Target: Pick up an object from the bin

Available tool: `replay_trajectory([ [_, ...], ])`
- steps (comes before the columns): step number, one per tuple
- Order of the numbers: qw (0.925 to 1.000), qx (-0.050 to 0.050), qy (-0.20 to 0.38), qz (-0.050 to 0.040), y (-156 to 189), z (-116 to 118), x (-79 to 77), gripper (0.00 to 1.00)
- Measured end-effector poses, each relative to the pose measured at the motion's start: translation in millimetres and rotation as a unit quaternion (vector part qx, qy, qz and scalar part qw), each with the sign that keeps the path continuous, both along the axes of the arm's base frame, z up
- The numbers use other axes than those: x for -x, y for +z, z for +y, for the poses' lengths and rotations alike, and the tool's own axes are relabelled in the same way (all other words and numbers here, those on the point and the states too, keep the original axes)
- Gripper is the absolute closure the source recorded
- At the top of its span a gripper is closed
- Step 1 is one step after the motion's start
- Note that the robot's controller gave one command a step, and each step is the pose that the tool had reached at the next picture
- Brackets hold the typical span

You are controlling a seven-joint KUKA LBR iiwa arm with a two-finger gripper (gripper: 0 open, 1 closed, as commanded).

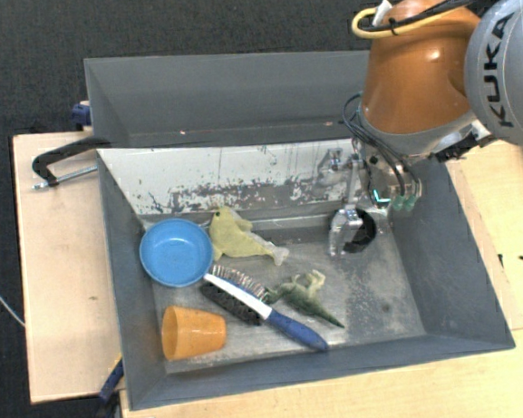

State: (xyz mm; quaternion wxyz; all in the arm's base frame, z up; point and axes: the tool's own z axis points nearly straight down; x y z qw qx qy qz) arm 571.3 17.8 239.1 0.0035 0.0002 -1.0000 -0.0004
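Six loose things lie in the bin, and the nearest to the gripper [353, 232] is a black round thing right at its fingers, then a small green toy animal [304, 298], down and to the left of it on the bin's floor. Touching that toy's left side is a brush [261, 311] with black bristles and a blue handle, laid slantwise. Above them rests a pale yellow-green soft toy [237, 237], then a blue bowl [175, 251] and, in the near left corner, an orange cup [192, 331] on its side. The gripper is down at the black round thing right of centre, apart from the other five; we cannot tell whether it is apart or together. The arm [503, 55] comes in from the upper right, its orange cover [412, 63] above the bin's right wall. The grey bin [233, 97] sits against a dark floor [181, 19].
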Motion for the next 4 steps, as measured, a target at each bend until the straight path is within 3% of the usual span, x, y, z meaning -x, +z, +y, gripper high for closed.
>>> replay_trajectory([
  [1,0.9941,0.0,0.108,-0.0073,-159,15,68.6,0.0],
  [2,0.9942,0.004,0.107,-0.0042,-157,9,69.0,1.0],
  [3,0.9932,0.001,0.117,0.0035,-161,5,60.6,1.0],
  [4,0.9922,-0.001,0.124,-0.0099,-42,28,73.7,1.0],
])
